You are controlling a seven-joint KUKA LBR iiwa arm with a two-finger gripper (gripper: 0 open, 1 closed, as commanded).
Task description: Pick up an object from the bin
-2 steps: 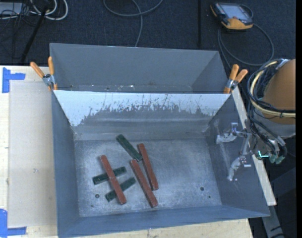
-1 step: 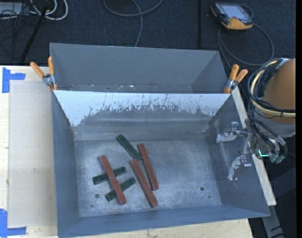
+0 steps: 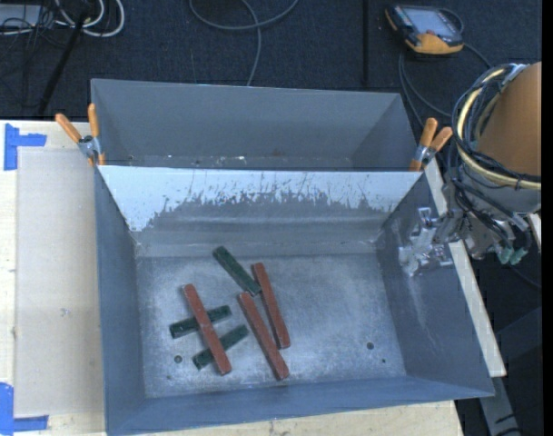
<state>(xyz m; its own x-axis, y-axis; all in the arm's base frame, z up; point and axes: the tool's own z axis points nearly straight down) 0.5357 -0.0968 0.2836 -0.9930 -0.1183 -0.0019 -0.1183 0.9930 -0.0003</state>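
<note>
Bin (image 3: 258, 134), floor left of centre: red-brown bars (image 3: 206, 329) crossed over dark green sticks (image 3: 235, 270), small heap. My claw (image 3: 424, 243) hangs at the bin's right wall, well apart from them; released or clenched, can't tell. Step, I judge: approach not yet made. Next: travel left, descend over an exposed red-brown bar.
</note>
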